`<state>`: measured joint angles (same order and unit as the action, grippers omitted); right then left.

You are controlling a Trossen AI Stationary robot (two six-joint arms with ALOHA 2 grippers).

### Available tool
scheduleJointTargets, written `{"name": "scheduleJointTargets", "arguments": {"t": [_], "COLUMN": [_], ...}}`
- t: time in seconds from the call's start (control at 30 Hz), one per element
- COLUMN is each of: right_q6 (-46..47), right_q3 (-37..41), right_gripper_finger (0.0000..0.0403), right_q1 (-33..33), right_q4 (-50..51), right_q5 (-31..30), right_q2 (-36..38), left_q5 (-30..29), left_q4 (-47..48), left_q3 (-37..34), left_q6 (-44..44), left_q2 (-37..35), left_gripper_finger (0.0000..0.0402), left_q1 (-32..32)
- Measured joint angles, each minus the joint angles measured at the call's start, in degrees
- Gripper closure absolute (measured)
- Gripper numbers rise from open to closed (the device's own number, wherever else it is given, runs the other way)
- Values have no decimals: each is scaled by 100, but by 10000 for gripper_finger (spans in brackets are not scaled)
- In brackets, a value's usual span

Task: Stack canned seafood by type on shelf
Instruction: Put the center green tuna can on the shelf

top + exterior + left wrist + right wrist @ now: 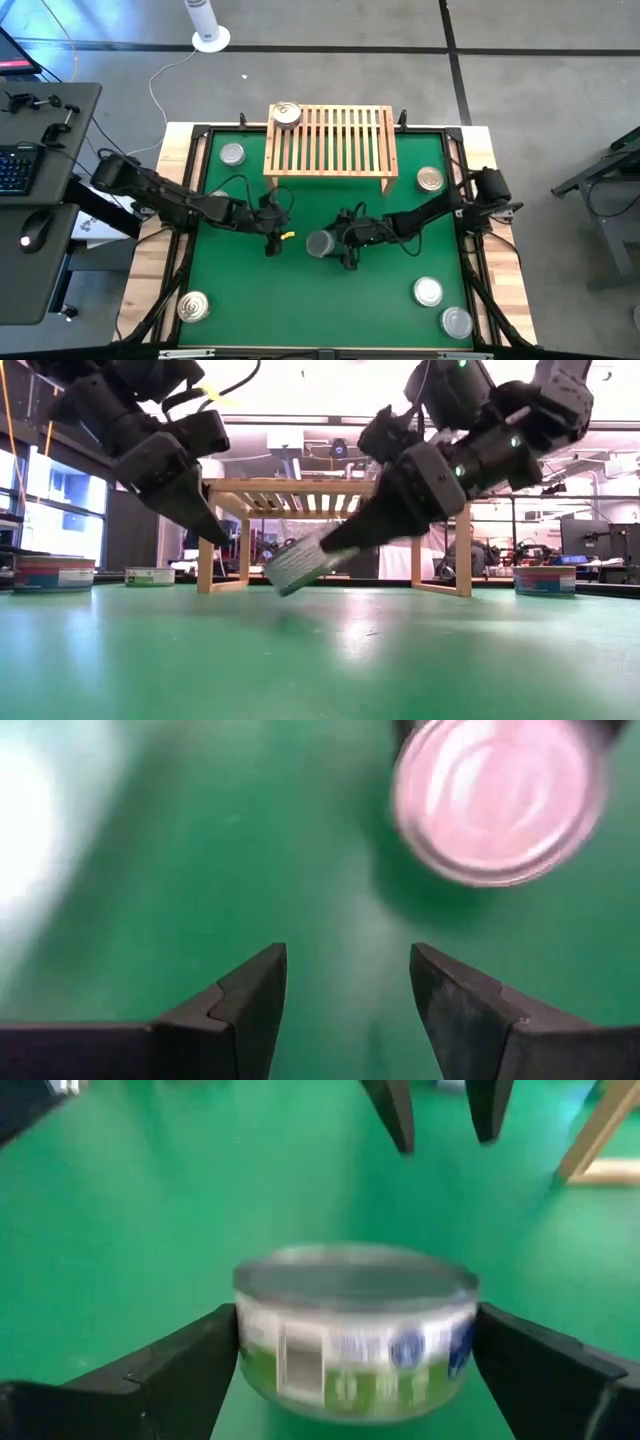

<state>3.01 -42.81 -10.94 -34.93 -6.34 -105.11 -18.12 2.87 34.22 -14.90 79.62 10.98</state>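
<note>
A silver-topped tin of canned seafood [355,1330] with a green and white label hangs over the middle of the green mat [300,300], with my right gripper [335,245] shut on it. It also shows as the tilted tin [300,565] and the tin [495,800]. My left gripper [350,990] stands open and empty just left of it, above the mat, as the gripper [272,240]. The light-wood shelf [330,140] stands at the far edge, with one gold-topped tin [287,114] resting on its left far corner. My right gripper pinches the tin's round side wall [255,1345] between its two fingers, one on each opposite side. The fingers [350,540] slant down from the table's right. The tin is tilted and lifted clear of the mat.
Loose tins stand on the mat: far left [232,154], far right [431,179], near left [193,306], and two near right [428,291] [457,321]. The shelf's legs [205,565] stand beyond the grippers. A desk with a keyboard [15,170] is left of the table.
</note>
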Motion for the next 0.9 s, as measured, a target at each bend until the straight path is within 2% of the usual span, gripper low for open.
{"name": "scheduleJointTargets", "arguments": {"t": [0.13, 0.4, 0.63, 0.9], "right_q6": [-50, 41, 109, 296], "right_q3": [-2, -20, -24, -28], "right_gripper_finger": [31, 31, 29, 29], "right_q1": [0, 4, 7, 17], "right_q4": [332, 918, 1512, 1645], "right_q5": [-15, -66, 108, 508], "right_q2": [314, 364, 384, 382], "left_q5": [-183, -139, 828, 1103], "left_q4": [59, -41, -1061, -2015], "left_q3": [0, -4, -4, -4], "left_q6": [-7, -5, 247, 334], "left_q2": [-28, 48, 302, 1017], "left_gripper_finger": [200, 200, 200, 200], "left_q1": [0, 44, 72, 59]}}
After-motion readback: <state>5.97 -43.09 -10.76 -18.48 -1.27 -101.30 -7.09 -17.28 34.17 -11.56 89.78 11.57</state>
